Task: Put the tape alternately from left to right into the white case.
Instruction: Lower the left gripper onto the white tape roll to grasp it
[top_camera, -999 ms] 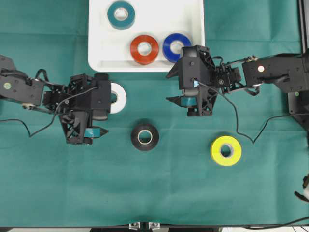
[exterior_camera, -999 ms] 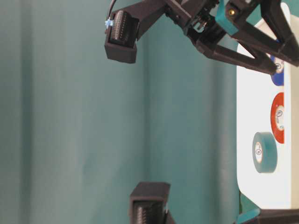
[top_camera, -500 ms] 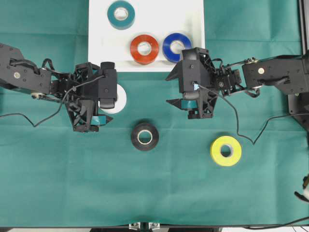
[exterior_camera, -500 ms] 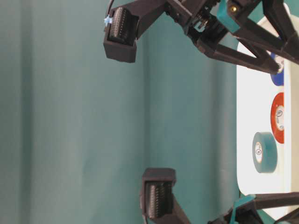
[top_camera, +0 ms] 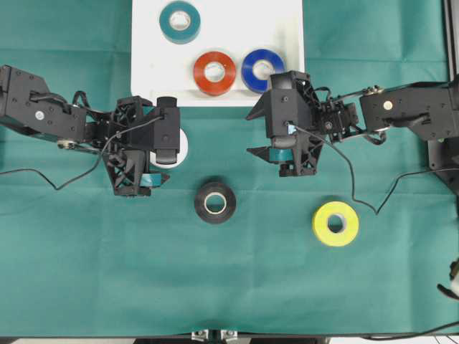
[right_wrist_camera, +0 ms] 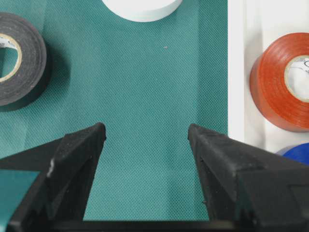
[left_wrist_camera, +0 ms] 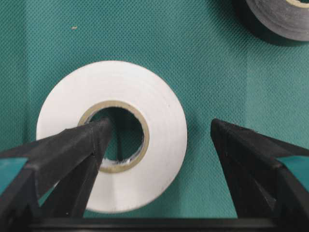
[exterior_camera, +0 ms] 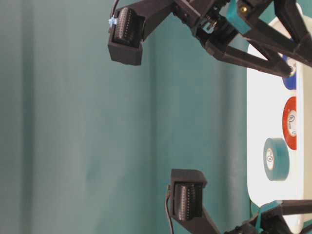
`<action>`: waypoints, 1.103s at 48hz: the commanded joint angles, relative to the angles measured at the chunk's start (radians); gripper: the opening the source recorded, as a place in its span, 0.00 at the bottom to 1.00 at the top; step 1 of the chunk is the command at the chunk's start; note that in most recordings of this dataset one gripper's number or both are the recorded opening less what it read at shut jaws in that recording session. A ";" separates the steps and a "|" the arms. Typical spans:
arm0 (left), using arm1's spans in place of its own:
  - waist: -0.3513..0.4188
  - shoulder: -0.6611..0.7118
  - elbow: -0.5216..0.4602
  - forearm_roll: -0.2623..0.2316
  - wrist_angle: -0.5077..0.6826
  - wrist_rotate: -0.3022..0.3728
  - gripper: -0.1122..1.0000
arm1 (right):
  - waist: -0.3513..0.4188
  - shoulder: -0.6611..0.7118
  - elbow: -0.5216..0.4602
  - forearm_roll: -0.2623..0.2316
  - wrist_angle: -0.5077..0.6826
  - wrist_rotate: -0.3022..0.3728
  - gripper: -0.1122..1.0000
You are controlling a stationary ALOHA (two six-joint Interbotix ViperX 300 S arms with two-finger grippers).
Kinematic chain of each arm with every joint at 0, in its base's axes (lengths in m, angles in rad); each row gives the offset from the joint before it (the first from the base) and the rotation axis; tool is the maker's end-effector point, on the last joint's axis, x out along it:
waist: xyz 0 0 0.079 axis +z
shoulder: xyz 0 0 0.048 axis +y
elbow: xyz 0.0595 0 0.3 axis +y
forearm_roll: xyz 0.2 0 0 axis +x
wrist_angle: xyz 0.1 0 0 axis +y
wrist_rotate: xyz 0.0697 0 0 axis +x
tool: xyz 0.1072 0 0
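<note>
Risk: finger riding the rim could tip the white roll (left_wrist_camera: 112,137) | left tool (left_wrist_camera: 157,140) spread astride its wall, left of frame centre | right tool (right_wrist_camera: 146,140) spread, empty | white case (top_camera: 147,79) top centre.

Three rolls (top_camera: 215,73) in the case (top_camera: 154,79), three outside.

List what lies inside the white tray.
The shallow white plastic tray holds a teal tape roll, a red-orange roll and a blue roll. The right tool's housing covers the blue roll's lower right edge.
</note>
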 commanded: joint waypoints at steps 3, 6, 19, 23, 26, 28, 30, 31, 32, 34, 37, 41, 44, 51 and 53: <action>0.018 0.014 -0.014 0.002 -0.005 -0.003 0.68 | 0.003 -0.011 -0.009 -0.002 -0.009 0.002 0.79; 0.018 0.018 -0.018 0.003 -0.006 -0.003 0.68 | 0.003 -0.011 -0.009 -0.002 -0.009 0.002 0.79; 0.018 0.018 -0.018 0.002 -0.006 -0.005 0.67 | 0.003 -0.011 -0.009 -0.002 -0.009 0.002 0.79; 0.017 0.017 -0.018 0.002 -0.006 -0.002 0.66 | 0.003 -0.012 -0.009 -0.002 -0.009 0.002 0.79; 0.012 0.012 -0.020 0.003 -0.006 0.000 0.60 | 0.003 -0.011 -0.009 -0.002 -0.009 0.002 0.79; 0.011 0.009 -0.020 0.002 -0.005 0.000 0.51 | 0.003 -0.011 -0.009 -0.002 -0.009 0.002 0.79; 0.011 0.005 -0.020 0.003 -0.005 -0.002 0.40 | 0.003 -0.011 -0.009 -0.002 -0.009 0.002 0.79; 0.011 0.002 -0.020 0.002 -0.005 -0.002 0.35 | 0.003 -0.011 -0.009 -0.002 -0.009 0.002 0.79; 0.011 -0.002 -0.018 0.002 -0.005 -0.003 0.31 | 0.003 -0.011 -0.009 -0.002 -0.009 0.002 0.79; 0.011 -0.006 -0.015 0.003 -0.003 -0.003 0.22 | 0.003 -0.011 -0.009 0.000 -0.009 0.002 0.79; 0.011 -0.011 -0.011 0.002 -0.002 -0.003 0.13 | 0.003 -0.011 -0.009 -0.002 -0.009 0.002 0.79; 0.011 -0.015 -0.008 0.002 -0.002 -0.005 0.08 | 0.003 -0.011 -0.009 -0.002 -0.009 0.002 0.79; 0.011 -0.020 -0.008 0.002 0.000 -0.005 0.08 | 0.003 -0.012 -0.009 -0.002 -0.009 0.002 0.79; 0.008 -0.061 -0.011 0.002 0.015 -0.006 0.08 | 0.003 -0.011 -0.009 -0.002 -0.009 0.002 0.79; 0.005 -0.080 -0.012 0.002 0.025 -0.006 0.08 | 0.003 -0.011 -0.009 -0.002 -0.009 0.002 0.79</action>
